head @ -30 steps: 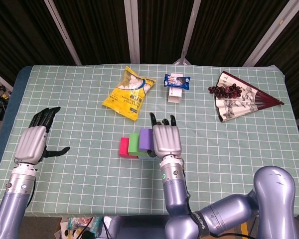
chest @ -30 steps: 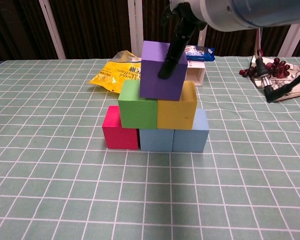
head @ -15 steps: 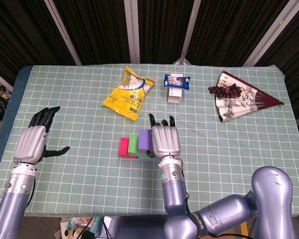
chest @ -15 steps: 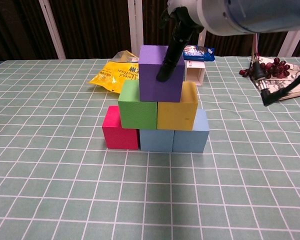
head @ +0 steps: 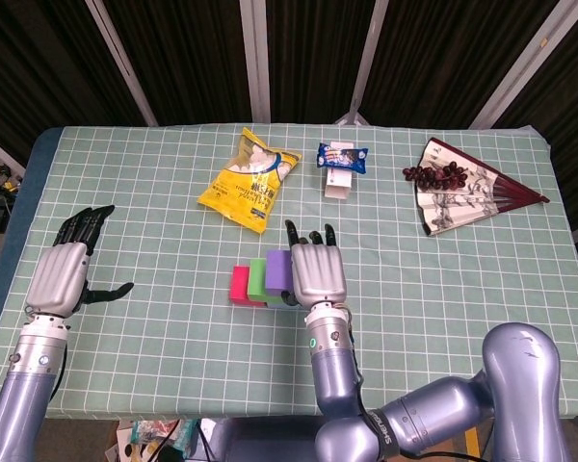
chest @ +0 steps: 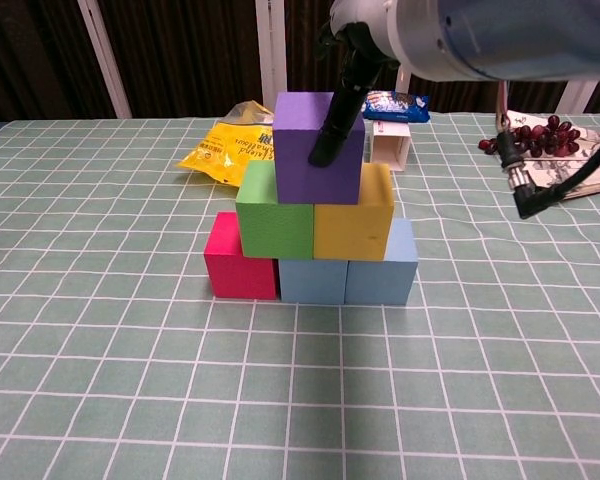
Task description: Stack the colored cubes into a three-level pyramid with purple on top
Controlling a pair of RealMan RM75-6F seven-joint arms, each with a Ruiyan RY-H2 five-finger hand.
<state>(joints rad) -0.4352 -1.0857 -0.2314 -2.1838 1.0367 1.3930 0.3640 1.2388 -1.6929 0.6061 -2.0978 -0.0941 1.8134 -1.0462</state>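
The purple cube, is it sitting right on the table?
No, in the chest view the purple cube rests on top of the green cube and the yellow cube, two levels up.

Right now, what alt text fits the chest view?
A purple cube tops a pyramid: green cube and yellow cube under it, red cube and two blue cubes at the base. A dark finger of the right hand rests on the purple cube's front.
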